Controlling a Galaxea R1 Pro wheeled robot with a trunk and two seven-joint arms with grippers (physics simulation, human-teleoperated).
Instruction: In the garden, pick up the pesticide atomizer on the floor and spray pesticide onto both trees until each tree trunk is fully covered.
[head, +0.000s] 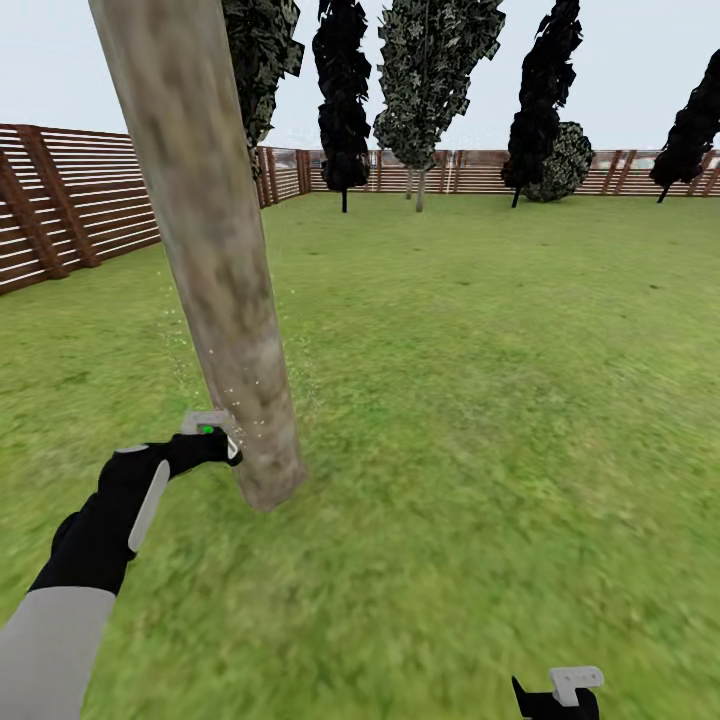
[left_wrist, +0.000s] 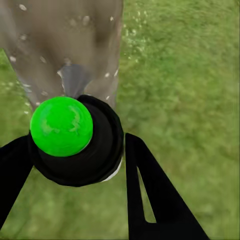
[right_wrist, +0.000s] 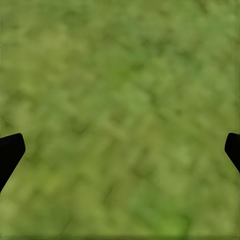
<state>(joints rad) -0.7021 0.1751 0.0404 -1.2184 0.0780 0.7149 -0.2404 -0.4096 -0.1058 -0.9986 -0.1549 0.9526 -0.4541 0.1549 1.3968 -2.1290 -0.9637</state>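
While the left gripper (left_wrist: 75, 165) was clamped around the pesticide atomizer (left_wrist: 75, 142), its two black fingers (left_wrist: 150, 195) pressing the dark round body from either side, the green cap (left_wrist: 61, 126) faced the wrist camera and the nozzle pointed at the tree trunk (head: 215, 260) just ahead. White specks of pesticide (head: 225, 385) hung around the lower trunk in the head view and dotted the bark in the left wrist view. The right gripper (right_wrist: 120, 145) hung low over the grass (head: 480, 400) with its jaws spread wide and nothing between them. The main risk looked to be uneven coverage: the mist gathered near the base on the side facing the robot, so the far side and the upper trunk could well stay dry unless the arm swept higher or the base moved round. The atomizer also sat very near the bark — a small push forward might knock it against the trunk and twist it in the grip. How securely the fingers held the body was hard to judge, since the cap hid most of the contact. A slip would drop it onto the lawn. Other trees (head: 435, 90) stood well apart by the wooden fence (head: 70, 200) — which of them was the second to be sprayed could not be told, and its trunk was presumably yet to be done.
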